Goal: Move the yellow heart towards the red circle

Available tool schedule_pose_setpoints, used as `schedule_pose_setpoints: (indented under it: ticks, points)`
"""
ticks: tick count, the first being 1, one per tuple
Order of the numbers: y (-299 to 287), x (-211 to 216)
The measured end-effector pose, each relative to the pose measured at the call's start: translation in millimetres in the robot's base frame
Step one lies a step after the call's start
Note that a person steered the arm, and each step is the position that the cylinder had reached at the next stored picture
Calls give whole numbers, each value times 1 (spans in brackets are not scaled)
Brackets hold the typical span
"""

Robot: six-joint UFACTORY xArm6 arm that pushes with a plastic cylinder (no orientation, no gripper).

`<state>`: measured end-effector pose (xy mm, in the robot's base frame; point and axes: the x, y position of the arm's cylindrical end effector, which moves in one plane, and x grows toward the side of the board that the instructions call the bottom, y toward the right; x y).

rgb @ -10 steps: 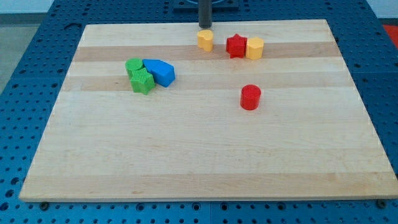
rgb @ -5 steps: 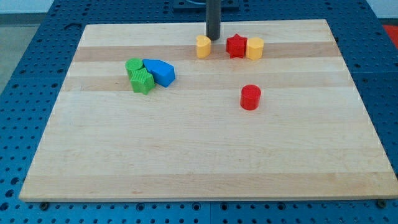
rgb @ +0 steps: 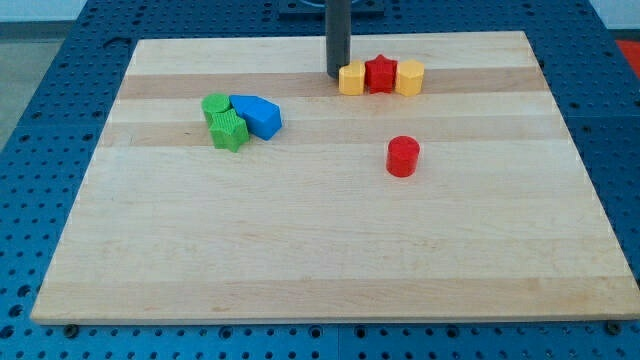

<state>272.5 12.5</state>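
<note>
Toward far edge of wooden board [rgb: 330, 260], slightly right of centre, my tip [rgb: 337, 75] is seen set down just left of yellow heart [rgb: 351, 78], touching or nearly so. No claw is fitted to the arm; only a plain dark rod is seen, so nothing is grasped.

Yellow heart is pressed against left side of red star [rgb: 379, 74]; yellow block [rgb: 409, 77], prob. hexagonal, is pressed against star's right side. Three form a tight row, left to right.

Red circle [rgb: 402, 157] is placed nearer than the row, a bit right of heart, apart from it.

On left half of board: green round block [rgb: 214, 105], green star-like block [rgb: 229, 131] & blue block [rgb: 256, 115] are clustered, touching. Cluster is well apart from row & tip.
</note>
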Motion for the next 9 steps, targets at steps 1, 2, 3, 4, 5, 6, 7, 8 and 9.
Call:
schedule_pose_setpoints:
  ticks: [1,2,3,4,5,6,7,8,9]
  points:
    - [0,0]
    - [6,6]
    - [18,16]
    - [21,18]
    - [18,30]
    - [18,71]
    - [18,108]
    - [17,141]
    - [17,178]
